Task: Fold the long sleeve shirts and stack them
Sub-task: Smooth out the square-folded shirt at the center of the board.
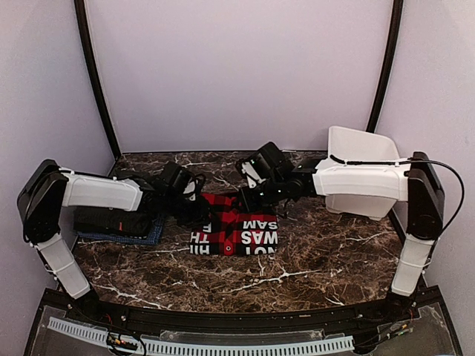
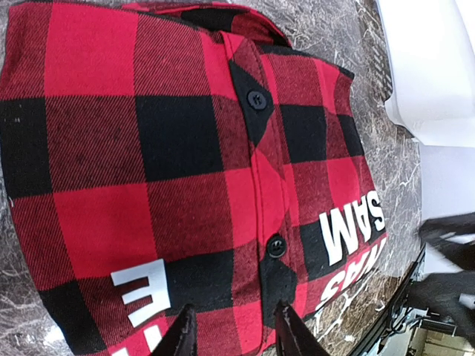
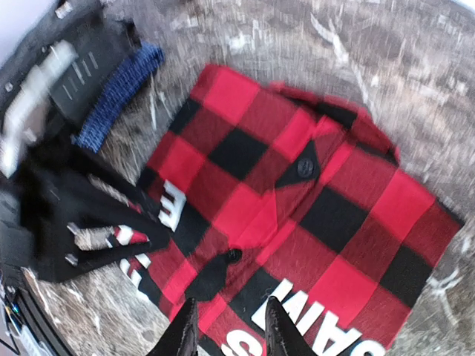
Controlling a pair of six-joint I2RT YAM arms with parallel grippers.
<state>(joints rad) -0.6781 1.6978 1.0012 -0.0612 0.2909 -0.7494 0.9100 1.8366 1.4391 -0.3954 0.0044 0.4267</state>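
A folded red-and-black checked shirt [image 1: 239, 231] with white block letters lies at the middle of the marble table. It fills the left wrist view [image 2: 148, 163] and the right wrist view [image 3: 297, 215]. My left gripper [image 1: 194, 206] is over its left end, jaws apart above flat cloth [image 2: 236, 335], nothing pinched. My right gripper [image 1: 249, 197] hovers over the far edge, also open [image 3: 228, 331], with cloth showing between the fingertips. At the left, a folded black shirt [image 1: 111, 221] with a small red tag rests on a blue shirt [image 1: 154, 236].
A white plastic basket [image 1: 364, 152] stands at the back right, behind my right arm, and shows as a white wall in the left wrist view [image 2: 430, 67]. Bare marble [image 1: 319, 259] lies in front of and to the right of the checked shirt.
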